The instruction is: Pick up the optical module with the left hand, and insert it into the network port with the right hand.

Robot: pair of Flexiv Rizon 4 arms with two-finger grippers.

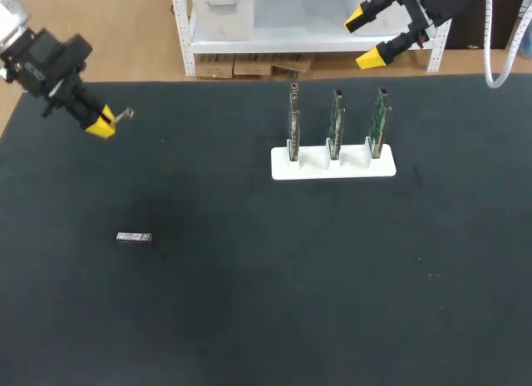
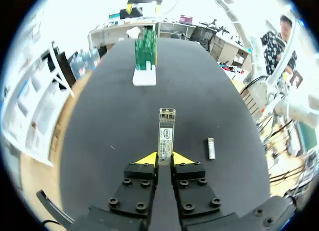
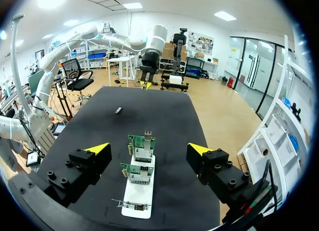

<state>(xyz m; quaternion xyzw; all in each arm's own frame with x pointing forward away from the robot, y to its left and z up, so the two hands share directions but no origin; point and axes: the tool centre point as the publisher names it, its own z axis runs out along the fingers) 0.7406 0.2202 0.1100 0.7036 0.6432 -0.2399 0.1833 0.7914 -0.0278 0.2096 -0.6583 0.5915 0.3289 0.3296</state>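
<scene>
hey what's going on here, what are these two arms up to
The left hand is shut on one optical module, held above the black table near its far left corner. A second module lies flat on the table, untouched. The right hand is open and empty, up behind a white stand that holds three upright network cards. Another module has already been inserted.

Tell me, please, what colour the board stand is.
The stand is white; the head view shows it best.
</scene>
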